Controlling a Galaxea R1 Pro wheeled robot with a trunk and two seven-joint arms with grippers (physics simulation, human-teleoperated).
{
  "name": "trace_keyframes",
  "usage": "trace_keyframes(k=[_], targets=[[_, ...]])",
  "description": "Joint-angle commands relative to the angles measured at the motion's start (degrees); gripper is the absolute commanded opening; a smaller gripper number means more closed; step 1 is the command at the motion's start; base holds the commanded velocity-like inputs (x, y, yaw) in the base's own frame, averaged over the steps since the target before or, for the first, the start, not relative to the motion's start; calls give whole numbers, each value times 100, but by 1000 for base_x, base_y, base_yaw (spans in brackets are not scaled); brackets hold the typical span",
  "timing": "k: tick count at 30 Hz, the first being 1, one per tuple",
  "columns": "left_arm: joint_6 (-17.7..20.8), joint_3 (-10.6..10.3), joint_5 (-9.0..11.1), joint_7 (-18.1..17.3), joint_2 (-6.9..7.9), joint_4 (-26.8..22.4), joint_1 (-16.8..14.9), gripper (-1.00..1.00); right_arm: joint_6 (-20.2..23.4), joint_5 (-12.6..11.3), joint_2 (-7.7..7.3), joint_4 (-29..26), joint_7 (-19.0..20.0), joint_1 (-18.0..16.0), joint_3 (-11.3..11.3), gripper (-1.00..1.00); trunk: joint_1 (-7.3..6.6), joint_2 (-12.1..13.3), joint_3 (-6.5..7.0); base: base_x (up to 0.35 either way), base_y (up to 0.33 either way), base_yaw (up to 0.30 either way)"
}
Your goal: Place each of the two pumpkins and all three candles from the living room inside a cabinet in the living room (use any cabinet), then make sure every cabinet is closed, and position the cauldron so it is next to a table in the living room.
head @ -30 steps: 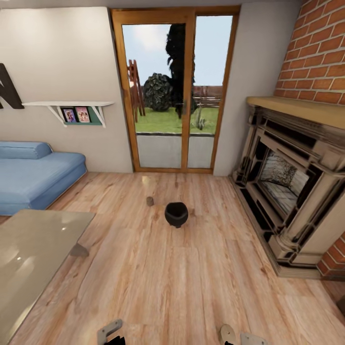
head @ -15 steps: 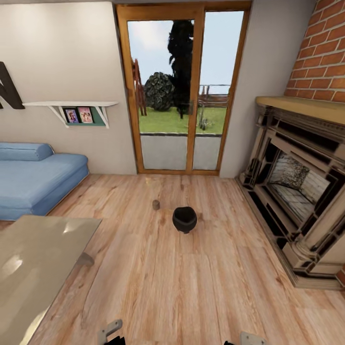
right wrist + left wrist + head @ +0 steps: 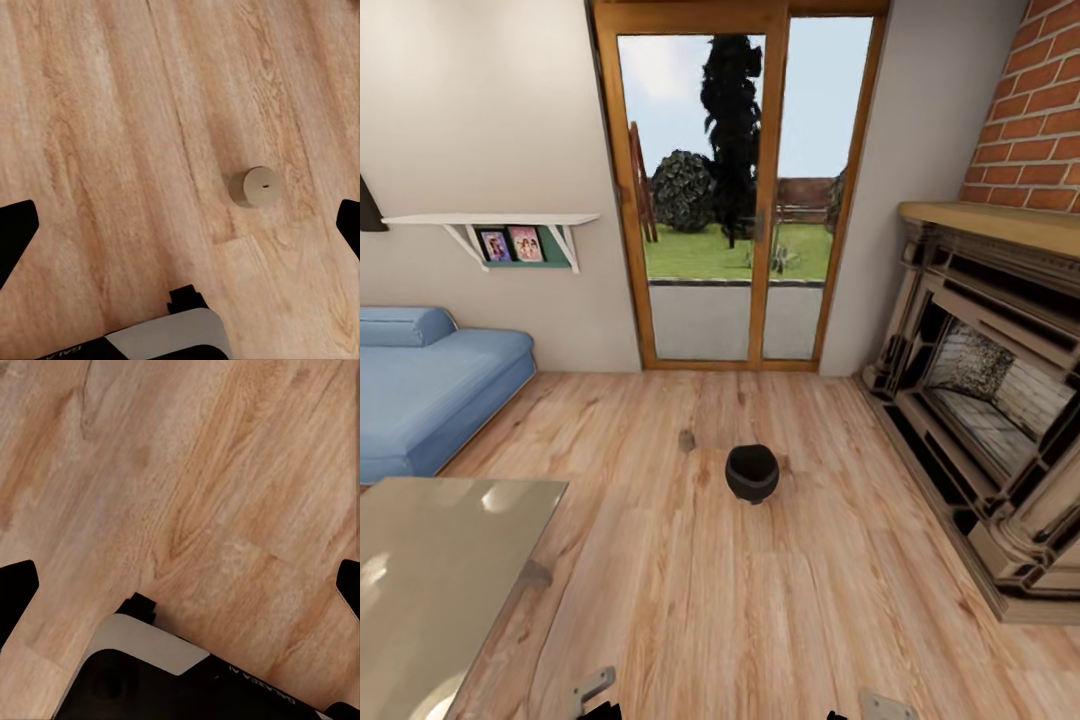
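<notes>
The black cauldron (image 3: 751,472) stands on the plank floor in the middle of the living room, well ahead of me. A small beige candle (image 3: 686,439) stands just beyond it to the left. Another candle (image 3: 256,187) stands on the floor below my right gripper (image 3: 180,229), which hangs open and empty. My left gripper (image 3: 180,592) is also open, over bare floor. The glossy grey table (image 3: 430,570) is at the near left. The pumpkins and the cabinet are out of view.
A blue sofa (image 3: 420,390) lines the left wall under a white shelf (image 3: 490,222). Wood-framed glass doors (image 3: 740,200) are straight ahead. The brick fireplace (image 3: 990,400) fills the right side. Open floor lies between the table and the fireplace.
The head view has shifted, so the camera has moved; the cauldron and candle now sit lower and further right in the picture. Neither has moved on the floor.
</notes>
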Motion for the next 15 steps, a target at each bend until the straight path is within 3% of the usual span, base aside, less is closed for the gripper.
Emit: trace_keyframes(k=[1,15], targets=[[23,-40,38,50,6,-13,-2,100,30,-27,-4,-12,-46,-3,24,100,5,-7,-9,339,90,-13],[21,-42,37,50,6,-13,-2,100,24,-27,-3,-21,-46,-3,24,100,5,-7,-9,342,68,-1]])
